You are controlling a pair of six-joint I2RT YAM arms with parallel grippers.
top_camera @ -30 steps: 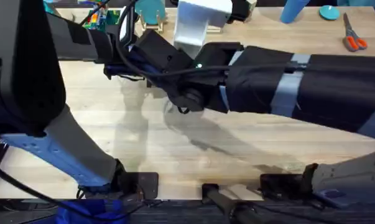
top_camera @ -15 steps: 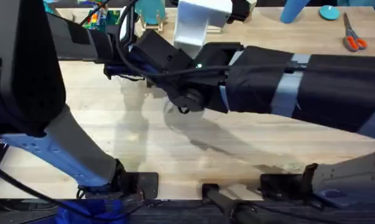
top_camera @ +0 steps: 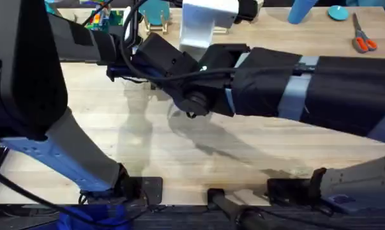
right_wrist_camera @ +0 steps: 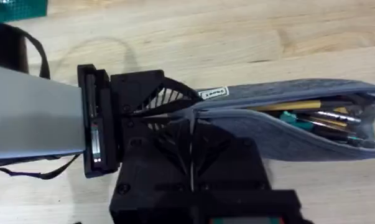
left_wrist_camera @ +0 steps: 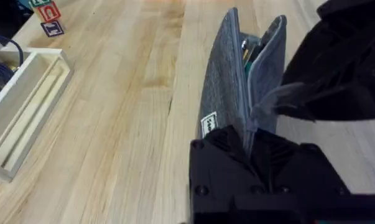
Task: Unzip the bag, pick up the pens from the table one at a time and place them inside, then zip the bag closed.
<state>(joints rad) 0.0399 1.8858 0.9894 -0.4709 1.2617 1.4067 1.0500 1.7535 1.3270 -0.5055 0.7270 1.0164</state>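
The grey-blue bag [right_wrist_camera: 287,134] lies on the table [left_wrist_camera: 112,124] with its zipper open. The pens sit inside it, a yellow one [right_wrist_camera: 299,107] and a dark green one [right_wrist_camera: 290,118]; their ends also peek from the open bag [left_wrist_camera: 224,93] in the left wrist view. My left gripper [left_wrist_camera: 246,140] is shut on the bag's end next to its label, and it shows again [right_wrist_camera: 168,102] in the right wrist view. My right gripper [right_wrist_camera: 190,134] is shut on the zipper pull at that same end. In the overhead view both arms [top_camera: 198,96] cover the bag.
A white open box [left_wrist_camera: 25,106] and letter blocks [left_wrist_camera: 47,15] lie beside the bag's far side. Orange-handled scissors [top_camera: 363,39] rest at the back right, with a blue cup [top_camera: 302,9] along the back edge.
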